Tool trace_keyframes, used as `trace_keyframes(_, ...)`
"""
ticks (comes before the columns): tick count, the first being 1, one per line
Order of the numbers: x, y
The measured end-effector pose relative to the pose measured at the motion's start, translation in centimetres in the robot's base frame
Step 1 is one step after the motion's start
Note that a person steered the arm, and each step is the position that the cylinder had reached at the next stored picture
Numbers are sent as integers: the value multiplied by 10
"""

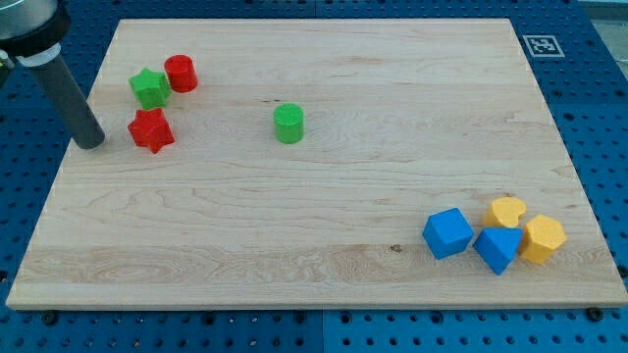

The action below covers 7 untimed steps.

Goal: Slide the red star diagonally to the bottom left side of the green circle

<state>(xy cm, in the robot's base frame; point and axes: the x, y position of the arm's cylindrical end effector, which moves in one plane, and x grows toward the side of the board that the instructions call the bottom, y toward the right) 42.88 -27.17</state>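
The red star (151, 129) lies at the view's upper left of the wooden board (314, 226). The green circle (288, 124), a short cylinder, stands to its right, well apart, at about the same height in the view. My tip (90, 141) is just left of the red star, a small gap away and not touching it. The dark rod rises from the tip toward the view's top left corner.
A green star (150, 87) and a red cylinder (181, 74) sit close together just above the red star. At the bottom right are a blue cube (448, 233), a blue triangular block (497, 248), a yellow heart-like block (507, 211) and a yellow hexagonal block (543, 238).
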Motion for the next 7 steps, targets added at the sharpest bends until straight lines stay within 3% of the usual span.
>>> trace_keyframes(2,-27,64)
trace_keyframes(7,19,89)
